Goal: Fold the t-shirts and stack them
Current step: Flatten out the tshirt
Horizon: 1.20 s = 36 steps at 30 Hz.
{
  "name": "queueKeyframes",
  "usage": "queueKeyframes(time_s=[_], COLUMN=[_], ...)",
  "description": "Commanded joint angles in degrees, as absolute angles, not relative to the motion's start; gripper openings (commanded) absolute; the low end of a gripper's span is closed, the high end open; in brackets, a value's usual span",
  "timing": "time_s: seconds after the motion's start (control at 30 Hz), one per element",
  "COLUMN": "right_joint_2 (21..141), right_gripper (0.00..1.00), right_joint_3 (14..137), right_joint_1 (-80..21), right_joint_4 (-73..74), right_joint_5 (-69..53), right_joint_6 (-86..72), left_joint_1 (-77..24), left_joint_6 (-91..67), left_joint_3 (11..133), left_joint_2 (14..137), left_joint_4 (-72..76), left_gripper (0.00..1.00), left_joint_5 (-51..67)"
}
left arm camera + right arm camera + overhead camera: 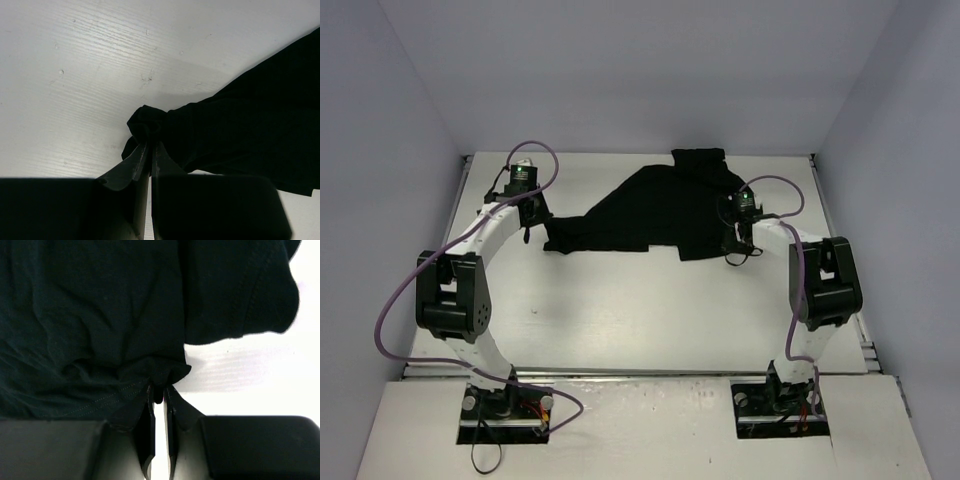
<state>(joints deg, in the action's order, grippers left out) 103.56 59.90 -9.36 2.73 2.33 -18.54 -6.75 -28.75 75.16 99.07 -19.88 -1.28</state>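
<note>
The shirt [660, 210] lies crumpled and unfolded on the far half of the table [620, 310], right of centre, one flap reaching the back edge and a tail running out to the left. The left gripper [150, 157] is clenched on a bunched corner at the end of that tail, the cloth puckered between its fingertips. The right gripper [159, 402] has its jaws nearly together on a pinch of hem at the shirt's near right edge, with fabric gathered at the tips; it looks like a grip just being made. The step in hand seems to be taking two corners so as to spread the shirt flat before any fold. The next move likely calls for lifting both corners together and drawing them apart evenly, taut enough to smooth the wrinkles yet not so hard that the thin pinch on either side slips.
</note>
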Motion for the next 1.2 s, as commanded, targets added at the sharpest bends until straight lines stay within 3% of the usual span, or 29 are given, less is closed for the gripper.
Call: queueKeyframes(time_s=[0.0, 0.33, 0.8, 0.97, 1.17], right_joint_2=[103.47, 95.12, 80.12, 74.95, 74.76], right_gripper=[0.01, 0.0, 0.0, 0.0, 0.0], right_joint_3=[59.59, 61.77, 45.99, 54.24, 74.17], right_joint_1=[-9.03, -9.03, -13.8, -13.32, -11.68], right_joint_4=[2.99, 5.32, 11.1, 11.6, 11.51], right_joint_5=[5.02, 4.36, 3.17, 9.13, 13.76], right_joint_6=[-17.04, -16.2, -27.85, -23.59, -15.81], left_joint_1=[-6.86, -6.42, -6.42, -5.85, -3.95], left_joint_6=[-28.59, -27.97, -26.91, -27.29, -29.98], left_joint_3=[75.97, 78.96, 79.59, 87.05, 102.13], left_joint_2=[95.74, 94.77, 93.72, 94.31, 95.34], left_joint_4=[-18.08, -19.2, -21.16, -23.48, -25.73], left_gripper=[0.0, 0.0, 0.0, 0.0, 0.0], left_joint_5=[-1.76, -1.67, -1.82, 0.3, 4.82])
